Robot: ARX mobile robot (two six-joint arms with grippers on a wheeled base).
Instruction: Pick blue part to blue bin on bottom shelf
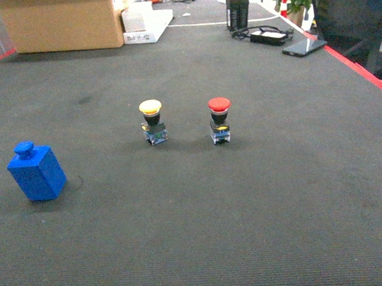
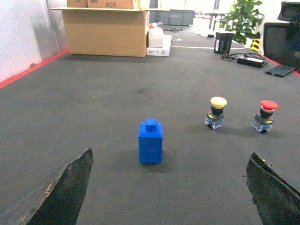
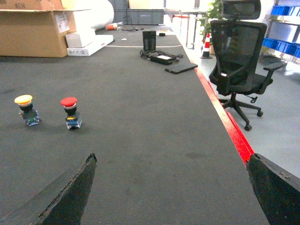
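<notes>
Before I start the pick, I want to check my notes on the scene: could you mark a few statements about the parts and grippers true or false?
1. The blue part stands on the dark mat, untouched by either gripper. True.
2. The yellow-capped button lies between the blue part and the red-capped button in the head view. True.
3. The left gripper is shut on the blue part. False: its fingers are spread wide, the part standing ahead of them.
4. The red-capped button lies tipped on its side. False: it stands upright, cap on top.
5. The right gripper is open and holds nothing. True.
</notes>
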